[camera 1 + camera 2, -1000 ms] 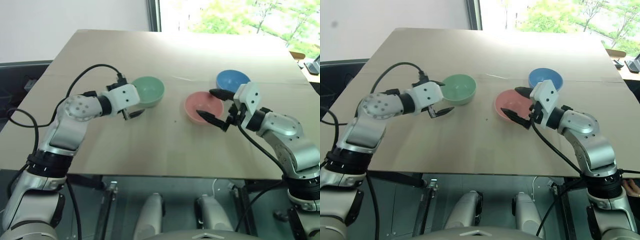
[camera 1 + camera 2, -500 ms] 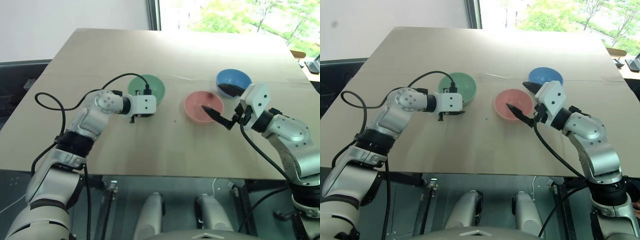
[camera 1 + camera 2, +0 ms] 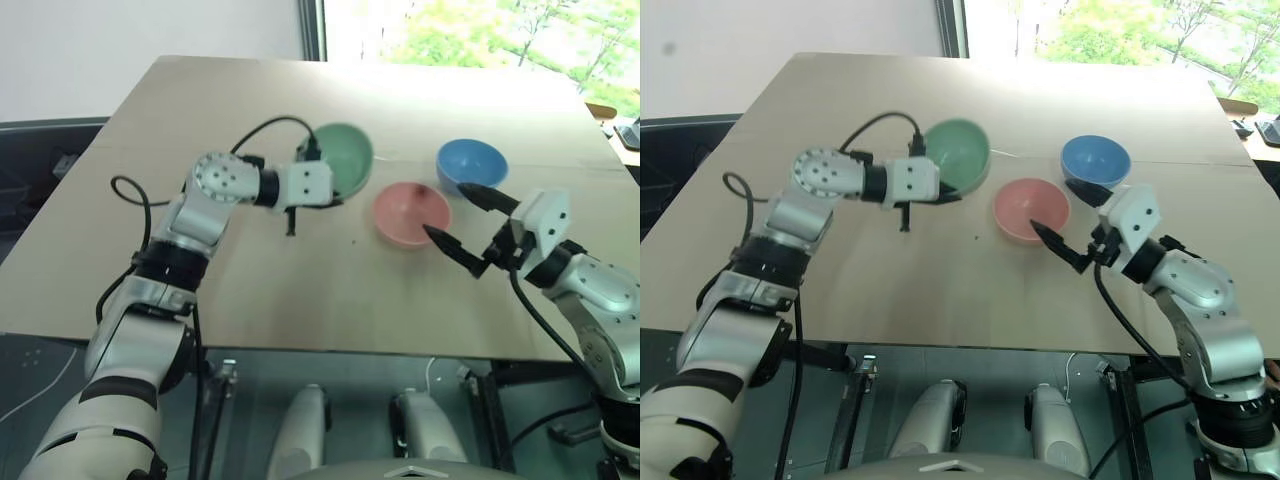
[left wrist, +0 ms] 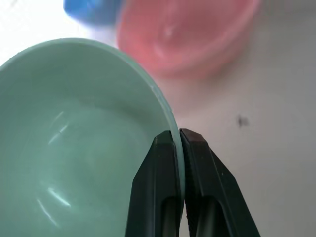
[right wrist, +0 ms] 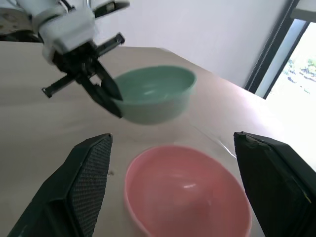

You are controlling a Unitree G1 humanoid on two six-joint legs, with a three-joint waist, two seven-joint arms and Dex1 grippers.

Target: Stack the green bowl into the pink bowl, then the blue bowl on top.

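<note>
The green bowl [image 3: 343, 159], a small round pale mint plastic one, is pinched at its rim by the left gripper [image 4: 178, 140] and held tilted above the tan table [image 3: 200, 290].

The two black fingers are closed tight on the rim, one inside and one outside. The salmon-pink round bowl [image 3: 411, 214] sits on the table just beside it, with the mid-blue round bowl [image 3: 469, 166] near its far side. The right gripper [image 3: 468, 226] hangs with jaws spread wide beside the pink bowl, holding nothing.
</note>
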